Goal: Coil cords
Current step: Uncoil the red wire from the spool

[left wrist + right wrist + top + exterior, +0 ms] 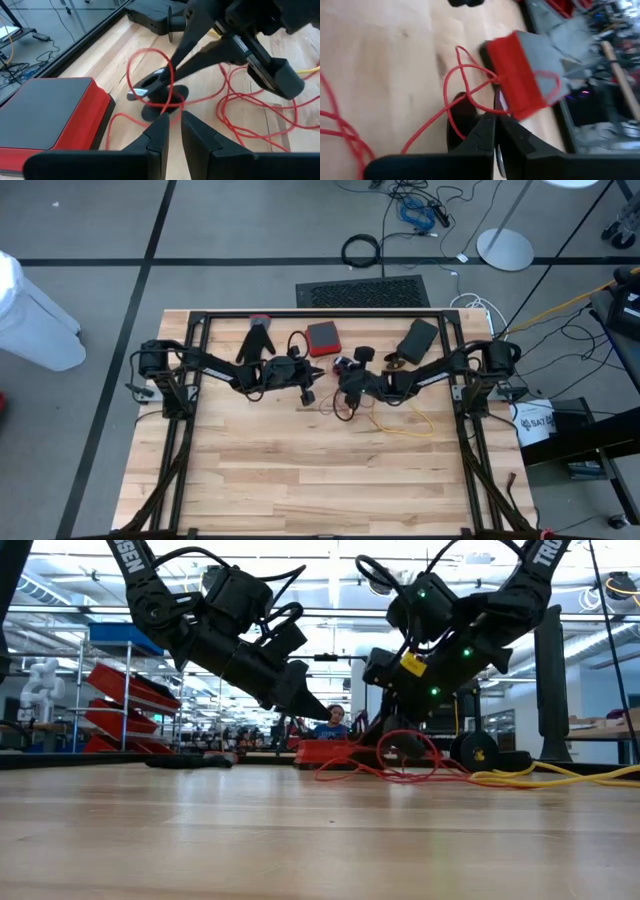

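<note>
A thin red cord [235, 102] lies in loose loops on the wooden table [300, 480] between my two arms; a yellow stretch [405, 425] trails toward the right. One loop [145, 57] stands up over a black plug with a silver tip [142, 91]. My right gripper [496, 120] is shut at that loop, beside the red box [520, 75]. My left gripper [172, 122] hovers facing it, its fingers a narrow gap apart with bare wood showing between them. The cord passes just beyond its tips. My right gripper pinches the red cord between its two fingertips where the raised loop crosses itself [487, 111], slanting down from the table's right side. The loop stands up slack from the table; the rest of the cord lies on the wood. Whether the fingers also touch the black plug, I cannot tell.
A red box with a grey top [322, 337] sits just behind the grippers, with a black glove [258, 335] to its left. A black case [418, 338] lies at the far right. The near half of the table is bare wood. A person [335, 720] shows far off in the room.
</note>
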Motion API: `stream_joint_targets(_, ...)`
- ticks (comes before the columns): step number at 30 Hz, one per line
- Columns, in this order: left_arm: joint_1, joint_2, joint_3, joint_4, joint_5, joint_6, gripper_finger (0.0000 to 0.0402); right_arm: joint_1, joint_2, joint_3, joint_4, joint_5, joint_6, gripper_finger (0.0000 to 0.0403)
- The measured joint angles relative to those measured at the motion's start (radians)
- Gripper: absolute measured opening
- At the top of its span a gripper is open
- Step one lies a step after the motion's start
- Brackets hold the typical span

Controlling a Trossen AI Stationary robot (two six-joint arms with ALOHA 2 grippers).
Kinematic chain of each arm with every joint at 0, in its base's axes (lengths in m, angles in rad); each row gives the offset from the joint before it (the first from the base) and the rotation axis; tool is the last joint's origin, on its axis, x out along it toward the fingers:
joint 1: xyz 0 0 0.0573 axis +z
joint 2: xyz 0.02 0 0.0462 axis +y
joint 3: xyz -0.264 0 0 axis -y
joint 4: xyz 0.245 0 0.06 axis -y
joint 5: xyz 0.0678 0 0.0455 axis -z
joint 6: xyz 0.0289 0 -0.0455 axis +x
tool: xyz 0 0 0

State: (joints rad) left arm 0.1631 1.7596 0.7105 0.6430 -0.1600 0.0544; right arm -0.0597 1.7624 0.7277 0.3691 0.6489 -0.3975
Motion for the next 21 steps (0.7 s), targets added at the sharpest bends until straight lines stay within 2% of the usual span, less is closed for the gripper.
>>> stream_joint_targets(5, 0.000, 0.000, 0.000, 0.000, 0.000, 0.004, 0.0057, 0.050, -0.038, -0.002, -0.013, 0.072, -0.046, 0.0000)
stream_joint_targets(10, -0.008, -0.024, 0.000, 0.012, 0.000, 0.005, 0.0057, 0.147, -0.118, -0.002, -0.065, 0.292, -0.200, 0.0000)
stream_joint_targets(14, -0.014, -0.056, 0.000, 0.063, 0.000, 0.010, 0.0057, 0.229, -0.209, -0.002, -0.036, 0.396, -0.292, 0.0000)
stream_joint_targets(17, -0.015, -0.092, 0.000, 0.098, -0.001, 0.012, 0.0057, 0.287, -0.279, -0.002, -0.033, 0.446, -0.314, 0.0000)
stream_joint_targets(21, -0.028, -0.142, 0.000, 0.107, -0.001, 0.061, 0.0057, 0.360, -0.368, -0.002, -0.030, 0.447, -0.325, 0.0000)
